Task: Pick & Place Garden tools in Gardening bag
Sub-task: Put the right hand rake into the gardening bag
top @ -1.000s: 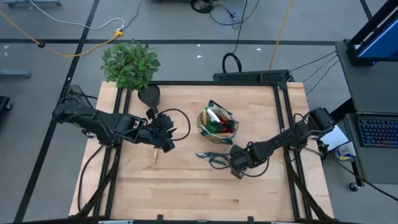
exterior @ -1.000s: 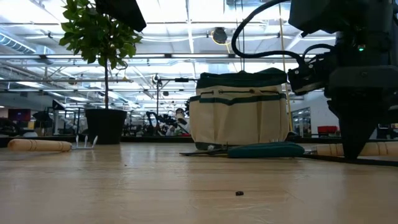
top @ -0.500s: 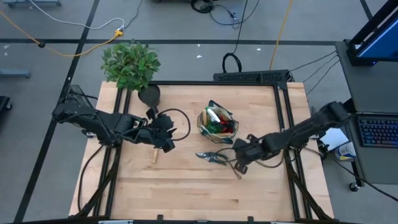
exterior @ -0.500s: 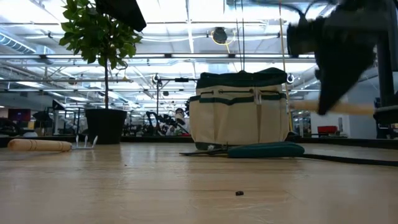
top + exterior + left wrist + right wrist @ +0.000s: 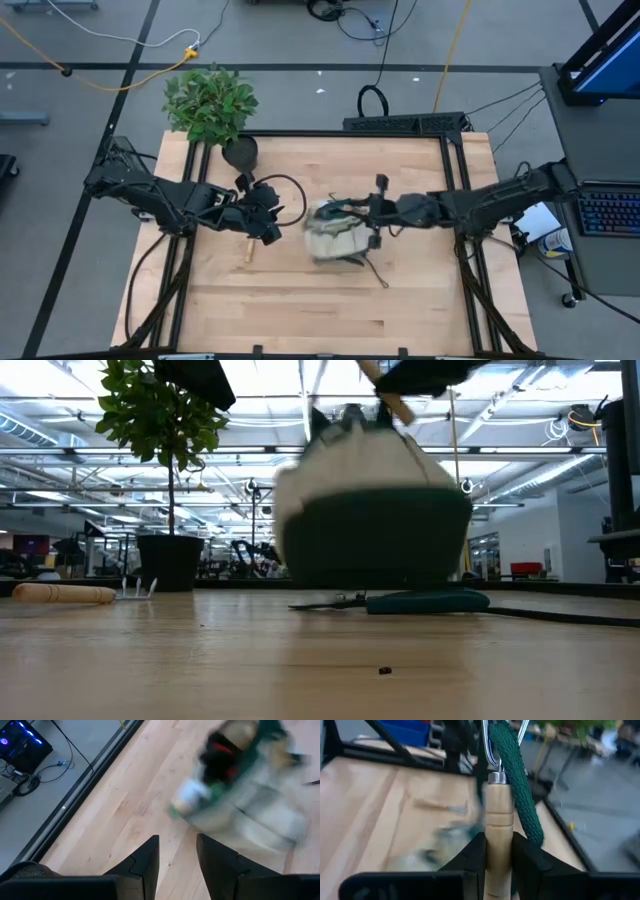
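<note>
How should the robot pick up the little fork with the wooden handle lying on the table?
Grab the fork by the middle of its wooden handle, coming straight down with the fingers across it. It lies flat on the table. The handle is thick and round, while the metal tines are thin. The open left gripper is nearest.

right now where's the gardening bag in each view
High: gardening bag at table centre, tipped, blurred.
Low: centre, behind the pruning shears.
Left wrist: upper right, blurred.
Right wrist: blurred shape beyond the held wooden handle.
Shared landmark: potted plant.
</note>
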`<state>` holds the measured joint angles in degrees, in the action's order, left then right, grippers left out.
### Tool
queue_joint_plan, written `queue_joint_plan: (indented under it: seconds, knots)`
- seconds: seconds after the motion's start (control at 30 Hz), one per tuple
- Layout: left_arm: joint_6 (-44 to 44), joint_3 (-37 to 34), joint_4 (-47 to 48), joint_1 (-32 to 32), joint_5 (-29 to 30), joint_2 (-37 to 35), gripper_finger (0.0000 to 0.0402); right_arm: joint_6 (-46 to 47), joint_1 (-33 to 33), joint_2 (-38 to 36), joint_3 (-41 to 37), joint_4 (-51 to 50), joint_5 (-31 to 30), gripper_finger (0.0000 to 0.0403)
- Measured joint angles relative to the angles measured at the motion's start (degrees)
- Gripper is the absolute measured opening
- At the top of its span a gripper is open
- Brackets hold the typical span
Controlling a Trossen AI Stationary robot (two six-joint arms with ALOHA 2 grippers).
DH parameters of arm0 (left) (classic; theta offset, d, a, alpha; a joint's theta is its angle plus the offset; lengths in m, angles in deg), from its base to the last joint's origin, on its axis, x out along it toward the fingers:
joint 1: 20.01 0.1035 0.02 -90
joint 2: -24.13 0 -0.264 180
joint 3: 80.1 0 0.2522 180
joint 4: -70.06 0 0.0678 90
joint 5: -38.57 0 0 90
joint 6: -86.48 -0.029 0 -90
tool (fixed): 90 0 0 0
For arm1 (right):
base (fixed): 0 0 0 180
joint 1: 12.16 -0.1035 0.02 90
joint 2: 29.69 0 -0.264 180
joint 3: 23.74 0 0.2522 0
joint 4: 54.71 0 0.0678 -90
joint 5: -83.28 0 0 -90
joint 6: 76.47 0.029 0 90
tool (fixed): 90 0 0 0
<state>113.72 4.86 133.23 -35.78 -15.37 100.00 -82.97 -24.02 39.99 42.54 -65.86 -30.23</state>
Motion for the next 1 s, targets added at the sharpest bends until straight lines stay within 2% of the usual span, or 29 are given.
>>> queue_joint_plan:
  seconds: [0.13, 0.33, 0.63, 0.73, 0.87, 1.0]
  knots:
    - [0.0, 0.0, 0.0, 0.0, -0.1, 0.0, 0.0136, 0.4, 3.7, 2.1, 0.0, -0.5, 5.8, 0.0058]
    - [-0.5, 0.0, 0.0, 0.1, 0.0, 0.0, 0.0136, 1.9, 4.0, 3.5, 0.0, -2.0, 5.7, 0.0058]
    - [-1.2, 0.0, 0.0, 0.4, 0.7, 0.0, 0.0136, -9.9, 4.8, 2.2, 0.0, 6.8, 2.3, 0.0058]
    - [-1.4, 0.0, -0.7, 0.4, 4.5, 0.0, 0.0136, -11.1, 5.5, 2.2, 0.0, 8.1, 2.4, 0.0058]
    - [-2.1, 0.0, -6.7, 1.5, 8.3, 0.8, 0.0136, -9.3, 5.9, 2.4, 0.0, 4.4, 2.5, 0.0058]
    - [-8.0, -2.2, -16.3, 3.2, 6.2, 2.3, 0.0136, -3.4, 5.6, 2.7, 0.0, -1.3, 2.5, 0.0058]
